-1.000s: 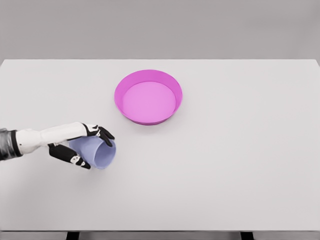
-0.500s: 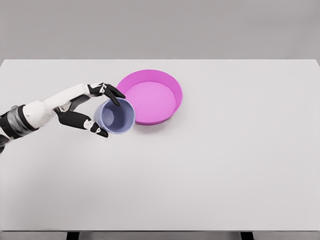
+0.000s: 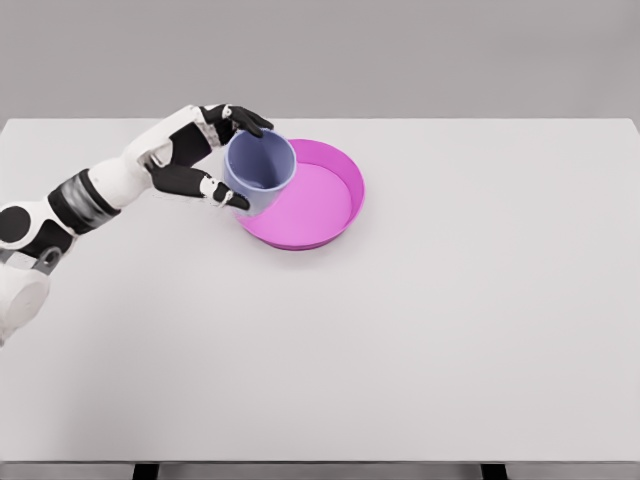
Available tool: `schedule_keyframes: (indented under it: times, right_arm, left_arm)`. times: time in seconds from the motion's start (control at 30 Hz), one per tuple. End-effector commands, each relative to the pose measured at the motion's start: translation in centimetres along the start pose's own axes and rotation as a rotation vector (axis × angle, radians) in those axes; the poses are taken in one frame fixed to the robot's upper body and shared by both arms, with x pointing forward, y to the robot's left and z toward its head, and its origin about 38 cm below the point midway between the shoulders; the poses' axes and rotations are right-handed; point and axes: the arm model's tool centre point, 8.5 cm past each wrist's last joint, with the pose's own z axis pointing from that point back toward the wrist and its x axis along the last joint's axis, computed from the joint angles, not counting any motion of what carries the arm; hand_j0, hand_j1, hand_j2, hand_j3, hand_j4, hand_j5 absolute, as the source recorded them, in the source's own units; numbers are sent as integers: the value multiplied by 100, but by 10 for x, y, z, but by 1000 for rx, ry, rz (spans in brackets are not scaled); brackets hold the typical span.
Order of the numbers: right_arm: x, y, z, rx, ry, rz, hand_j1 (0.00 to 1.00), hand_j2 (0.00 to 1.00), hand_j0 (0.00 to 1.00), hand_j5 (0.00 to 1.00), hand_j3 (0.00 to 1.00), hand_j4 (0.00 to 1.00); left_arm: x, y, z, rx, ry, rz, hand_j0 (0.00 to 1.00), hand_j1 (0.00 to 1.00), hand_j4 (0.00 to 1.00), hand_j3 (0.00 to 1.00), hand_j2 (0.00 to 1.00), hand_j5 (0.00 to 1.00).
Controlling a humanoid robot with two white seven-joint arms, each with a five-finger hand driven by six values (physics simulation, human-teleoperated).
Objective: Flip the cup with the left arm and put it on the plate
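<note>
1. Objects on the white tabletop (image 3: 450,330) are counted as two: one lavender cup (image 3: 260,171) and one magenta plate (image 3: 300,194)
2. One left hand (image 3: 196,156) is seen, reaching in from the left edge; the right arm is not seen
3. The cup is gripped by the black fingers (image 3: 247,118), a thumb below and the others over its rim
4. The cup is held over the plate's left rim, its mouth tilted toward the camera
5. No writing or labels can be read on either object
</note>
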Motion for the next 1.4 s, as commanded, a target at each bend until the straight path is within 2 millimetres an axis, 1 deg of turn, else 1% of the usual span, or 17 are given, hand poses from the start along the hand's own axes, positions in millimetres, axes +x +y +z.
schedule_keyframes:
  times: [0.0, 0.03, 0.07, 0.2, 0.33, 0.47, 0.53, 0.6, 0.67, 0.73, 0.77, 0.97, 1.03, 1.13, 1.17, 1.23, 1.37]
  right_arm:
    - [0, 0, 0, 0, 0, 2, 100, 100, 100, 100, 100, 100]
    - [0, 0, 0, 0, 0, 0, 100, 100, 100, 100, 100, 100]
    - [0, 0, 0, 0, 0, 0, 100, 100, 100, 100, 100, 100]
    - [1, 0, 0, 0, -1, 0, 100, 100, 100, 100, 100, 100]
    - [0, 0, 0, 0, 0, 0, 100, 100, 100, 100, 100, 100]
    - [0, 0, 0, 0, 0, 0, 100, 100, 100, 100, 100, 100]
    - [0, 0, 0, 0, 0, 0, 100, 100, 100, 100, 100, 100]
    - [0, 0, 0, 0, 0, 0, 100, 100, 100, 100, 100, 100]
    - [0, 0, 0, 0, 0, 0, 100, 100, 100, 100, 100, 100]
    - [0, 0, 0, 0, 0, 0, 100, 100, 100, 100, 100, 100]
    - [0, 0, 0, 1, 0, 2, 100, 100, 100, 100, 100, 100]
    - [0, 0, 0, 0, 0, 0, 100, 100, 100, 100, 100, 100]
    - [0, 0, 0, 0, 0, 2, 100, 100, 100, 100, 100, 100]
    - [0, 0, 0, 1, 0, 2, 100, 100, 100, 100, 100, 100]
    - [0, 0, 0, 0, 0, 0, 100, 100, 100, 100, 100, 100]
    - [0, 0, 0, 0, 0, 0, 100, 100, 100, 100, 100, 100]
    - [0, 0, 0, 0, 0, 2, 100, 100, 100, 100, 100, 100]
  left_arm:
    - [-14, -5, -10, 21, -8, 58, 53, 53, 53, 53, 53, 53]
    - [-12, -6, -15, 24, -27, 74, 52, 52, 52, 52, 52, 52]
    - [-15, -5, -16, 37, -38, 100, 52, 52, 52, 52, 52, 52]
    - [-25, -14, -29, 50, -69, 147, 52, 52, 52, 52, 52, 52]
    - [-42, -18, -46, 77, -75, 199, 52, 52, 52, 52, 52, 52]
    - [-55, -18, -54, 106, -65, 230, 52, 52, 52, 52, 52, 52]
    - [-66, -16, -51, 133, -56, 235, 52, 52, 52, 52, 52, 52]
    - [-68, -10, -50, 152, -59, 216, 52, 52, 52, 52, 52, 52]
    - [-76, -3, -43, 183, -38, 216, 52, 52, 52, 52, 52, 52]
    - [-81, 2, -43, 207, -40, 201, 52, 52, 52, 52, 52, 52]
    - [-87, 0, -44, 217, -34, 211, 52, 52, 52, 52, 52, 52]
    - [-95, -5, -45, 224, -37, 207, 51, 51, 51, 51, 51, 51]
    - [-101, -5, -42, 229, -17, 200, 51, 51, 51, 51, 51, 51]
    - [-113, -12, -44, 230, 13, 208, 51, 51, 51, 51, 51, 51]
    - [-115, -11, -44, 235, 21, 211, 51, 51, 51, 51, 51, 51]
    - [-118, -7, -43, 243, 41, 207, 51, 51, 51, 51, 51, 51]
    - [-120, -11, -46, 238, 40, 195, 51, 51, 51, 51, 51, 51]
